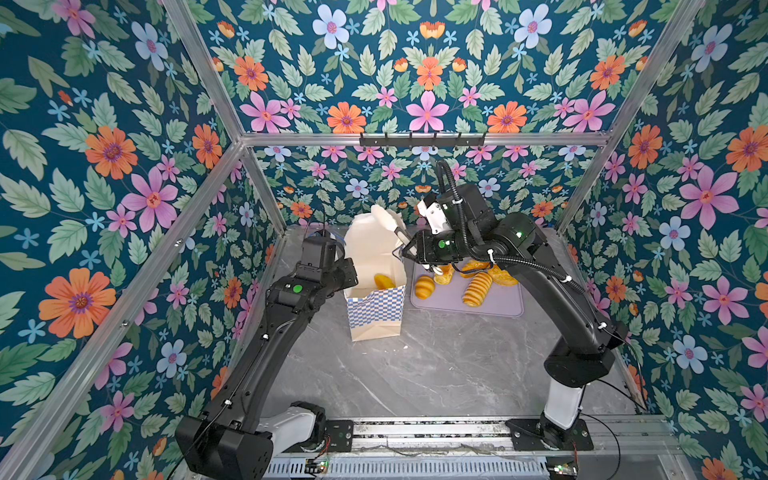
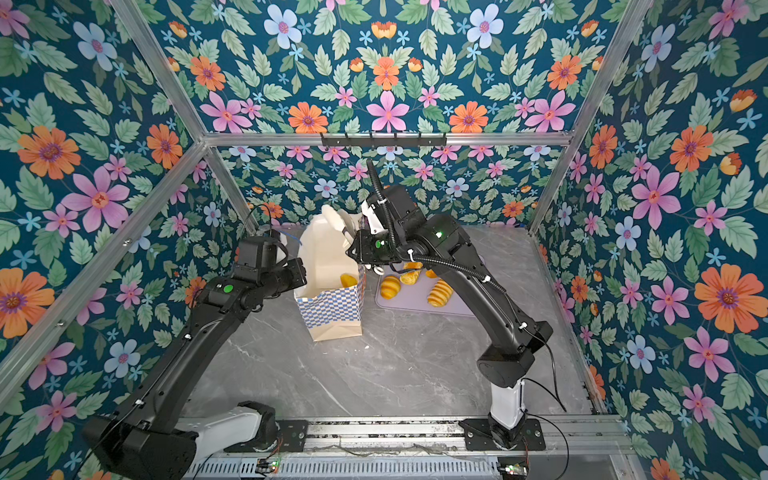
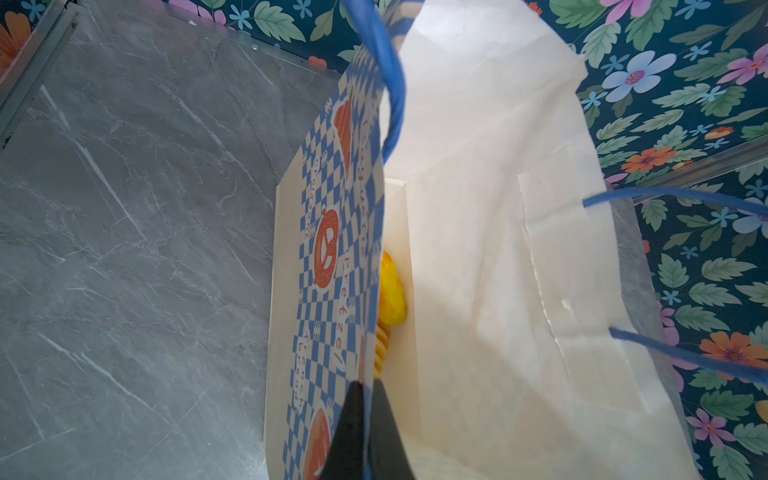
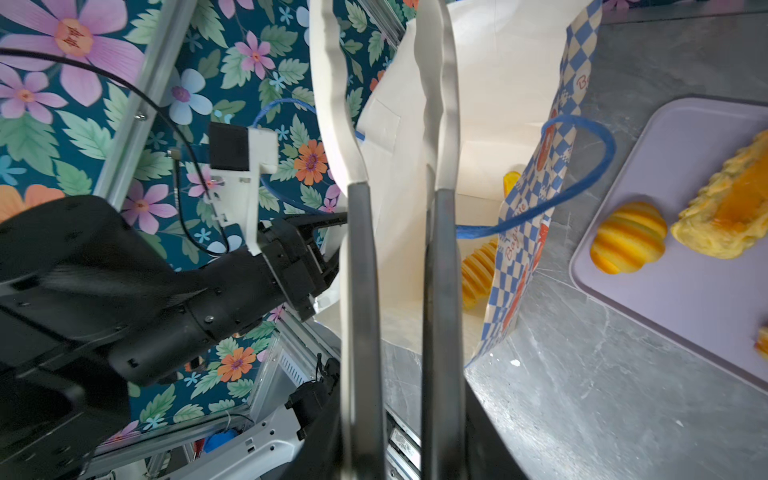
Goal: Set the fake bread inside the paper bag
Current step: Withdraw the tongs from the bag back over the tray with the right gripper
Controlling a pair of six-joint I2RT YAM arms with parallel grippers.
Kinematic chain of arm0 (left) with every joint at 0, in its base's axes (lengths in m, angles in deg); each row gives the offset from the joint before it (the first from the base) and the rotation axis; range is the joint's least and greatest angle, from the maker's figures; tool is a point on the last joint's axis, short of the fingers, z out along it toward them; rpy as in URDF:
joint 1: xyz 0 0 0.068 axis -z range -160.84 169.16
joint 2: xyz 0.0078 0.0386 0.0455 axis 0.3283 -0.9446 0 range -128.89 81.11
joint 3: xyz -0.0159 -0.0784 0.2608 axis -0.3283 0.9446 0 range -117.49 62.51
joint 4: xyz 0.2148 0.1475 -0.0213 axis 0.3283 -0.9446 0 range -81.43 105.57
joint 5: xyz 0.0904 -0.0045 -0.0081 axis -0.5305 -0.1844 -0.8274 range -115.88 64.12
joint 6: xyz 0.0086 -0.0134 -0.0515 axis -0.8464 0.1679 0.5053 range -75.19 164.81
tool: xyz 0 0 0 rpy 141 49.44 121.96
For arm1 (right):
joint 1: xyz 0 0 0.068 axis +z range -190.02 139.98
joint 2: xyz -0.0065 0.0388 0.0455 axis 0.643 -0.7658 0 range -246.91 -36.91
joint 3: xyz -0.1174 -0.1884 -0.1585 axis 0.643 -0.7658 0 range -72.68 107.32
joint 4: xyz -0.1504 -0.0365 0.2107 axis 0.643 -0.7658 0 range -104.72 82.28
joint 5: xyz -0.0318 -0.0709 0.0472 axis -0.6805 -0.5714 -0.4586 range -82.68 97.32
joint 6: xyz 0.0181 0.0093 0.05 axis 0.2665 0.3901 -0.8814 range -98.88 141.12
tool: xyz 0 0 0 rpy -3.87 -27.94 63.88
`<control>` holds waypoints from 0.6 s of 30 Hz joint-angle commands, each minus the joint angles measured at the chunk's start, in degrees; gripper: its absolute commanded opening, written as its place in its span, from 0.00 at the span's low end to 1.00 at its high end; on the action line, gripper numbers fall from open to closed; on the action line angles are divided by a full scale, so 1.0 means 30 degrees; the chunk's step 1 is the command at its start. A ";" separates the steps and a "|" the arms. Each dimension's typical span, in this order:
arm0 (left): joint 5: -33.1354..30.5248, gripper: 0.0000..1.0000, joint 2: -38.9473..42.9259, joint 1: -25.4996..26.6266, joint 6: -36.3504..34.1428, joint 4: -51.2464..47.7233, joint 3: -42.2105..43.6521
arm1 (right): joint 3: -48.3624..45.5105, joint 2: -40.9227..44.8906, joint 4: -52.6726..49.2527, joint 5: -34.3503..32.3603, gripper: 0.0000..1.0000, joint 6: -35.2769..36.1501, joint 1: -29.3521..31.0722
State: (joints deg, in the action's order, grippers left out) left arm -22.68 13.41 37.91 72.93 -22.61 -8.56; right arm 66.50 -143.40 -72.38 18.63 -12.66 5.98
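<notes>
Cream paper bag [image 1: 376,266], tall, with a blue-and-white checkered band, stands upright on the grey marbled table [image 1: 436,365], just left of a lilac tray [image 1: 498,305]. Its thin walls look light and easily crumpled. The left gripper [image 3: 365,419] is pinched fully closed on the bag's checkered wall near the rim, holding the mouth open. The right gripper [image 4: 395,124] hangs over the mouth, its long pale fingers [image 4: 336,104] a little apart with nothing between them. Fake bread [image 1: 478,289]: glossy, probably slippery, rigid and light; several remain on the tray, at least two [image 3: 392,291] lie inside the bag. Ridged loaves seem best grasped across the middle.
</notes>
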 commanded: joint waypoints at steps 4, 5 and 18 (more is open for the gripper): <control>-0.0014 0.04 -0.0010 -0.0035 -0.0030 0.0348 -0.0070 | 0.0853 0.0662 0.0703 0.0227 0.36 0.0763 0.0019; -0.0014 0.05 -0.0023 -0.0036 -0.0027 0.0332 -0.0093 | 0.0936 0.0762 0.0619 0.0027 0.35 0.0865 -0.0011; 0.0029 0.05 -0.0108 -0.0037 -0.0060 0.0244 -0.0269 | -0.5547 0.5930 0.1521 -0.0749 0.35 0.0786 -0.2845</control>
State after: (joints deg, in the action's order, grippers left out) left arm -22.65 13.17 37.91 72.95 -22.63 -8.78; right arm 54.24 -129.15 -71.77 16.59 -10.19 -0.64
